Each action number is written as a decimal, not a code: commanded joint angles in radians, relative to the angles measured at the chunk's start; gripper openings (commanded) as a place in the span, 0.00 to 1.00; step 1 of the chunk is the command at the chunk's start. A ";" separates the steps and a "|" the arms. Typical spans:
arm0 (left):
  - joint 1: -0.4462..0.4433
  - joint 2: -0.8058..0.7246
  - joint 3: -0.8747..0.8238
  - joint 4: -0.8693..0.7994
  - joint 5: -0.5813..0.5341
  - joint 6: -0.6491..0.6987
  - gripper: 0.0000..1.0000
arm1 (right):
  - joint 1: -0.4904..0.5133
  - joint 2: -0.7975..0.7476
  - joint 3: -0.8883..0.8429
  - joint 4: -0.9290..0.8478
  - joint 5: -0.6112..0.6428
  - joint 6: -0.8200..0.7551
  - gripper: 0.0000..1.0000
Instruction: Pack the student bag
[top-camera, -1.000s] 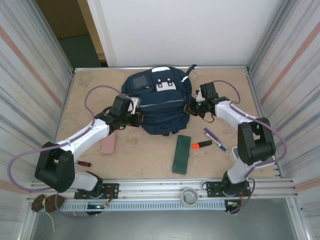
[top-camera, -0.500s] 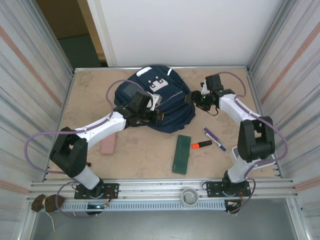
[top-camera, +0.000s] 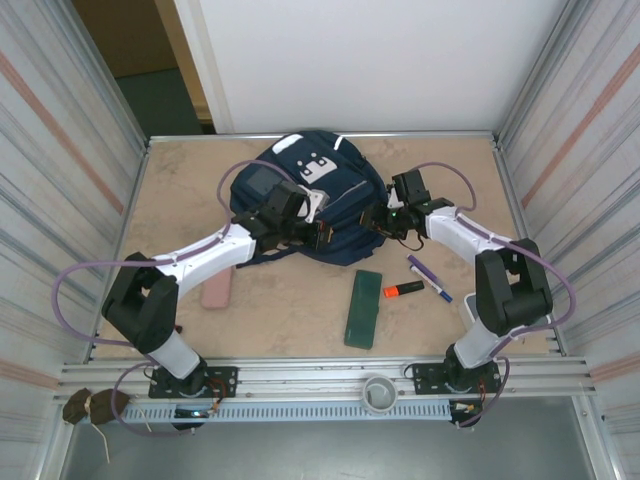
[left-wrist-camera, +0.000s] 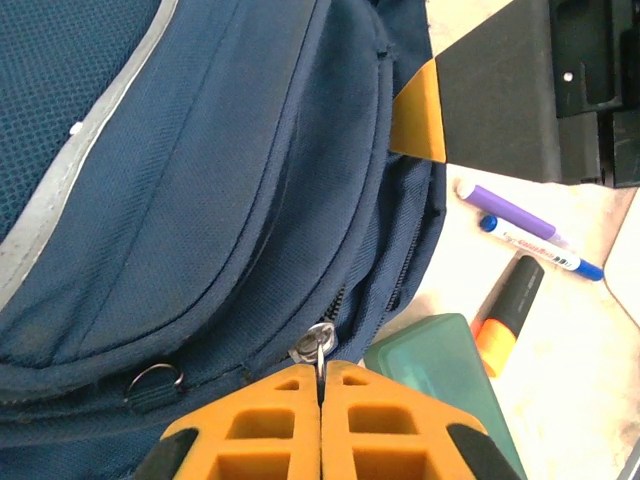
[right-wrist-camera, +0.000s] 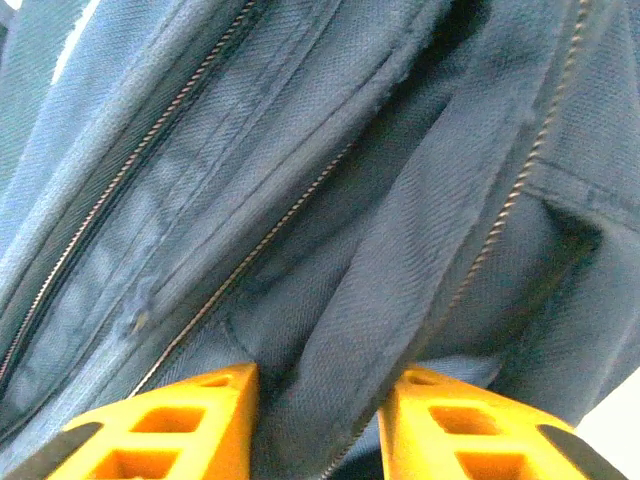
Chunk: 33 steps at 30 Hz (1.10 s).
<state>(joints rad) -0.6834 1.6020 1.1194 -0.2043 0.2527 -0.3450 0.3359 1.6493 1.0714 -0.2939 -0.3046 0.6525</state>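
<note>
Step in hand, as judged: opening the bag (top-camera: 340, 205) by its zip, before any item goes in.

**Position.** The bag lies flat at the far middle of the table (top-camera: 180, 180), front patch up; the case (top-camera: 362, 308), highlighter (top-camera: 403, 289) and pen (top-camera: 428, 277) lie on the near side of the bag, apart from it.

**Left gripper** (left-wrist-camera: 321, 392): jaws fully together, pinching the metal zip pull (left-wrist-camera: 317, 342) at the bag's near edge.

**Right gripper** (right-wrist-camera: 320, 400): jaws part-way apart at the bag's right side; a fold of bag fabric lies between the fingers, which are still closing on it, so it is not yet a hold on that fold.

**Procedure.**
1. Hold the fold firmly with the right gripper; the bag is soft and will slide with the pull if nothing anchors it.
2. Draw the pull along the line of the zip teeth, not up and away from the bag; a sideways tug is likely to slip the thin tab out of the jaws.
3. Follow the curve of the seam; pause if fabric bunches ahead of the slider.

**Not determinable.**
- How far the zip is open; a flap covers most of the track.
- Which compartment the pull belongs to; several seams run side by side.
- The bag's interior.
- The right finger bases; cut off at the lower edge of the right wrist view.
</note>
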 joint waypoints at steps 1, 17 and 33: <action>-0.008 -0.061 -0.029 -0.004 -0.061 0.031 0.00 | -0.003 0.022 0.028 -0.001 0.068 -0.013 0.20; 0.369 -0.186 -0.299 0.078 -0.192 0.002 0.00 | 0.012 -0.066 -0.041 0.041 0.018 -0.001 0.00; 0.422 -0.302 -0.318 0.058 -0.165 -0.060 0.58 | 0.103 -0.111 0.023 -0.169 0.249 -0.095 0.57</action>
<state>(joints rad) -0.2569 1.4006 0.8371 -0.1215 0.0837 -0.3645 0.4252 1.6081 1.0519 -0.3248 -0.2123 0.6312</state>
